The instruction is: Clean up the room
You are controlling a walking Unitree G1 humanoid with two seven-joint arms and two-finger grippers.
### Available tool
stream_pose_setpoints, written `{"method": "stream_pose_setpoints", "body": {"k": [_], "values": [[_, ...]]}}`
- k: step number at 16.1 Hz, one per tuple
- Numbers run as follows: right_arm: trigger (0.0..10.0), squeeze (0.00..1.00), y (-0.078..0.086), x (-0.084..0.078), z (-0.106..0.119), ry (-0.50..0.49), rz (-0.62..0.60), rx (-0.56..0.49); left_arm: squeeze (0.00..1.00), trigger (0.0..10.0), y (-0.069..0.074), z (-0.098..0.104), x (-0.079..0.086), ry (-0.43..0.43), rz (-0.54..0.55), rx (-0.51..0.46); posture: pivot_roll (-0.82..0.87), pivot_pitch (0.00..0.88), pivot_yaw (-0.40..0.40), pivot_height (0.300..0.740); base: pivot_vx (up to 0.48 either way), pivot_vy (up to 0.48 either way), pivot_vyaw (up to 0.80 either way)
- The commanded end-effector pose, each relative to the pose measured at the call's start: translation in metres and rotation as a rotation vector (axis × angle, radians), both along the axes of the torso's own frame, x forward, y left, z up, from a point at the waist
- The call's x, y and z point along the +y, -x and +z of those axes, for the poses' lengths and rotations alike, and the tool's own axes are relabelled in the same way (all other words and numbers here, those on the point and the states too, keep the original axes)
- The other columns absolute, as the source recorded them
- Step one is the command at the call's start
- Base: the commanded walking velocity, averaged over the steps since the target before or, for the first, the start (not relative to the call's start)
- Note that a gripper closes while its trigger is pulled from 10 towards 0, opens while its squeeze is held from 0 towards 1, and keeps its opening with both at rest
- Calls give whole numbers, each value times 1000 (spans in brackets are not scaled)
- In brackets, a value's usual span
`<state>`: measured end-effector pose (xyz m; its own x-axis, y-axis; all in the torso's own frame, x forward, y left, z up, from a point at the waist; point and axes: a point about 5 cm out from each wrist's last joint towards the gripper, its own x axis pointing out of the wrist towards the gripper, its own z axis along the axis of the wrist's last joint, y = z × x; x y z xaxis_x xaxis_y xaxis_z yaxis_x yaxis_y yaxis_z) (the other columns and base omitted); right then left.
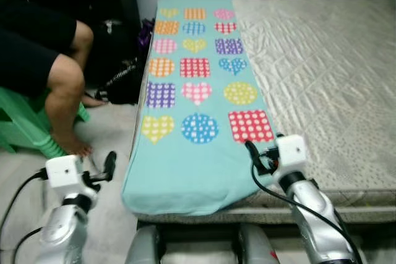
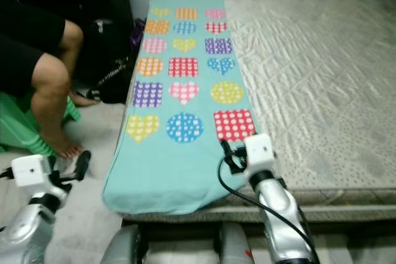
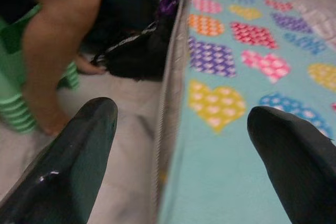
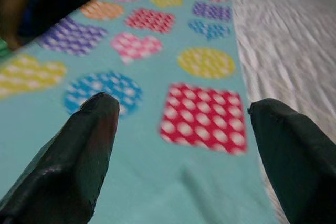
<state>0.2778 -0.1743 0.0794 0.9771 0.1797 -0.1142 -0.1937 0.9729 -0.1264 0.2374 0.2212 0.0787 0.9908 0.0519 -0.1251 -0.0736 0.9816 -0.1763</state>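
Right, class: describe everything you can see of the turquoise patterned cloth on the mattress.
The turquoise cloth looks like soft fabric, folded into a long strip. It is printed with rows of dotted hearts, circles and squares in yellow, blue, red, pink, purple and orange. It lies flat along the left side of the pale mattress, its plain near end drooping slightly over the edge. The right gripper hovers, fingers open, at its near right corner; the left gripper is beside its left edge.

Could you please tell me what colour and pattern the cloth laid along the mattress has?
The cloth is turquoise with dotted hearts, circles and squares in many colours; clearest in the left eye view.
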Motion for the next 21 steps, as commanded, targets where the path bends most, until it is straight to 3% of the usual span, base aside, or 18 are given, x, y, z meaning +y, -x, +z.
{"method": "stream_pose_setpoints", "body": {"k": [1,8,10,12,14,16,20,21], "values": [[10000,0,2,-8,-4,2,-25,20,0,10000,1,-3,-4,6,-10,17,-161,66,25,594,0,0,0],[10000,0,1,-10,-4,1,-38,31,0,10000,-1,-8,-5,25,-9,48,-160,68,20,594,0,0,0],[10000,0,-4,-11,9,-16,-59,25,0,10000,3,-13,-6,15,-36,101,-166,91,25,594,0,0,0],[10000,0,1,-11,5,8,-55,57,0,10000,6,-15,-11,25,-57,130,-167,113,23,594,0,0,0],[10000,0,6,-9,-2,33,-38,132,0,10000,1,-10,-15,19,-93,131,-164,144,17,594,0,0,0],[10000,0,-8,-6,0,72,-8,189,0,10000,-12,-7,-18,15,-103,130,-160,174,25,594,0,0,0],[10000,0,-36,1,10,52,-47,179,0,10000,-15,-5,-27,26,-138,135,-162,185,36,594,0,0,0],[10000,0,-44,9,11,54,-53,194,0,10000,-16,-3,-32,38,-146,137,-154,189,38,594,0,0,0]]}}
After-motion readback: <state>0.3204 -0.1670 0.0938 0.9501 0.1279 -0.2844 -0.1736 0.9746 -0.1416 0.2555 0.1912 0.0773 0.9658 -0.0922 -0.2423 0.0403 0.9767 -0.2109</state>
